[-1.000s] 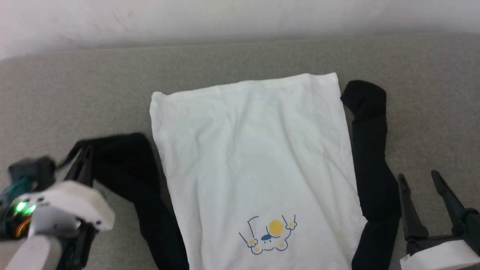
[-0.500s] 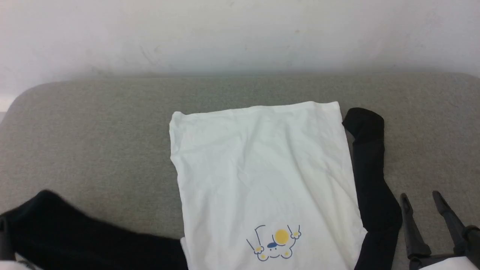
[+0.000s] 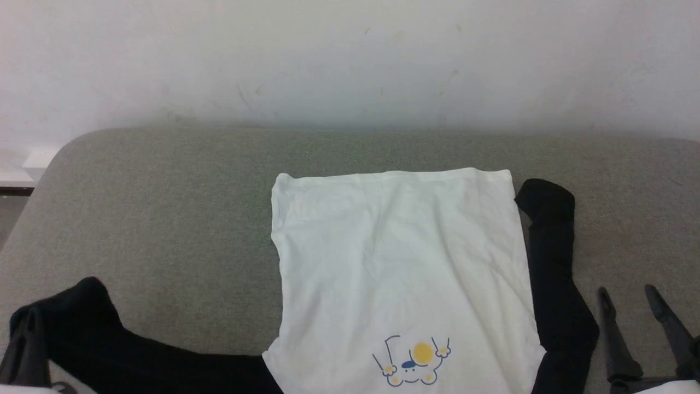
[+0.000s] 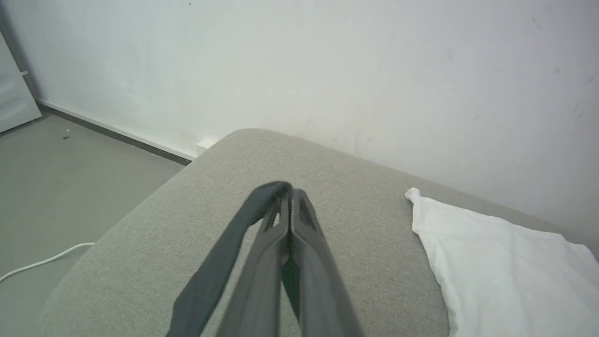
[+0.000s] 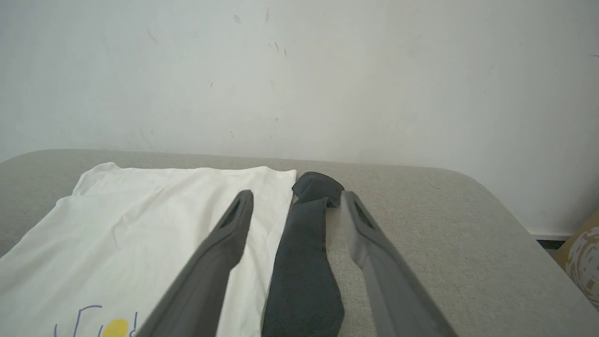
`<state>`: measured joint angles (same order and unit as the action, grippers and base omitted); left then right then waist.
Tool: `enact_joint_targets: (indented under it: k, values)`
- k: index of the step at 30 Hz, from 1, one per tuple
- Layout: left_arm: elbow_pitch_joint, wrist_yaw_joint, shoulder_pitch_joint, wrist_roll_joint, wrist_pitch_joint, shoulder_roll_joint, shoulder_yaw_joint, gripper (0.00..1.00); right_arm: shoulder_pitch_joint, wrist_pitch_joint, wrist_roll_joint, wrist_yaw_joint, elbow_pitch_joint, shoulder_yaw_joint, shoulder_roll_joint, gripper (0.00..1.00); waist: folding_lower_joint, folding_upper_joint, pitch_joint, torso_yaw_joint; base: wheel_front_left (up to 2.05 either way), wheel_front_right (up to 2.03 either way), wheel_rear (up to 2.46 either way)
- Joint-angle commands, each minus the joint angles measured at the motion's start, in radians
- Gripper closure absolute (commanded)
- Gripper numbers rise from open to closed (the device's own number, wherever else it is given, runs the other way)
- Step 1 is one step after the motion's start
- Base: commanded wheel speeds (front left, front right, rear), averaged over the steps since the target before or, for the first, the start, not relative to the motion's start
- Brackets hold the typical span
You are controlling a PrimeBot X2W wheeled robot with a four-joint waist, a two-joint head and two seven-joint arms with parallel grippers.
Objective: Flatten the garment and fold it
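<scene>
The garment lies flat on a grey padded surface, hem at the far side and the yellow-and-blue print near me. Its left black sleeve stretches out to the left, and my left gripper is shut on its end. In the left wrist view the left gripper pinches a strip of dark sleeve fabric. The right black sleeve lies along the body's right edge. My right gripper stands open just right of it. In the right wrist view the right gripper hovers over this sleeve, not touching.
A white wall rises behind the padded surface. The surface's rounded left corner drops to a grey floor with a white cable. A brown patterned object sits past the right end.
The head camera has tilted up, showing more wall. My left gripper has pulled the left sleeve outward to the left, so it now lies stretched away from the body. The right gripper holds its place.
</scene>
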<state>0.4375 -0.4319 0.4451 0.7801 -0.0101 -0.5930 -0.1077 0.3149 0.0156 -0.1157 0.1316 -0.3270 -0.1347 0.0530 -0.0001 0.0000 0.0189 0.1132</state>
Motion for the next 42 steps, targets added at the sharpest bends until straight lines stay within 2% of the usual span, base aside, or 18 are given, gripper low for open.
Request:
enact_joint_targets:
  k: [1,8,12,15,20,24,27,30,33,36,40,41,42]
  values:
    - [0.029,0.007,-0.045,-0.023,-0.004,-0.017,0.023,1.00,-0.008,-0.003,-0.003,-0.001,-0.010,-0.016,-0.003,0.00,0.0001,0.0000,-0.005,0.000,0.00,0.00,0.00]
    - [0.154,0.016,-0.257,-0.147,-0.097,-0.078,0.209,1.00,-0.028,0.010,-0.006,-0.001,-0.039,-0.096,-0.003,0.00,0.0001,0.0000,-0.009,-0.011,0.00,0.00,0.00]
    - [0.189,0.061,-0.405,-0.251,-0.182,-0.068,0.410,1.00,-0.036,0.014,-0.015,-0.001,-0.049,-0.129,-0.003,0.00,0.0001,0.0000,-0.003,-0.029,0.00,0.00,0.00]
    - [0.181,0.110,-0.512,-0.345,-0.250,-0.011,0.594,1.00,-0.038,0.014,-0.019,-0.001,-0.052,-0.141,-0.003,0.00,0.0001,0.0000,0.008,-0.042,0.00,0.00,0.00]
    - [0.068,0.200,-0.647,-0.473,-0.318,0.155,0.872,1.00,-0.040,0.008,-0.030,-0.001,-0.051,-0.156,-0.003,0.00,0.0001,0.0000,0.037,-0.057,0.00,0.00,0.00]
    - [-0.084,0.273,-0.704,-0.510,-0.307,0.295,1.036,1.00,-0.047,0.002,-0.036,-0.001,-0.048,-0.152,-0.003,0.00,0.0001,0.0000,0.067,-0.066,0.00,0.00,0.00]
    - [-0.215,0.335,-0.731,-0.514,-0.293,0.362,1.123,1.00,-0.057,0.000,-0.037,-0.001,-0.046,-0.145,-0.003,0.00,0.0001,0.0000,0.088,-0.072,0.00,0.00,0.00]
    - [-0.342,0.396,-0.753,-0.515,-0.301,0.392,1.189,1.00,-0.067,-0.003,-0.035,-0.001,-0.042,-0.141,-0.003,0.00,0.0001,0.0000,0.106,-0.078,0.00,0.00,0.00]
    - [-0.437,0.439,-0.759,-0.501,-0.312,0.408,1.227,1.00,-0.075,-0.006,-0.032,-0.001,-0.034,-0.139,-0.003,0.00,0.0001,0.0000,0.119,-0.080,0.00,0.00,0.00]
    - [-0.503,0.467,-0.760,-0.481,-0.331,0.415,1.246,1.00,-0.075,-0.005,-0.032,-0.001,-0.033,-0.139,-0.003,0.00,0.0001,0.0000,0.127,-0.079,0.00,0.00,0.00]
    - [-0.568,0.475,-0.761,-0.450,-0.340,0.432,1.241,1.00,-0.077,-0.003,-0.032,-0.001,-0.028,-0.132,-0.003,0.00,0.0001,0.0000,0.132,-0.073,0.00,0.00,0.00]
    - [-0.580,0.471,-0.762,-0.446,-0.334,0.438,1.235,0.85,-0.079,-0.003,-0.032,-0.001,-0.026,-0.129,-0.003,0.00,0.0001,0.0000,0.132,-0.071,0.00,0.00,0.00]
    - [-0.590,0.468,-0.763,-0.442,-0.327,0.443,1.231,0.58,-0.080,-0.002,-0.031,-0.001,-0.024,-0.127,-0.003,0.00,0.0001,0.0000,0.130,-0.069,0.00,0.00,0.00]
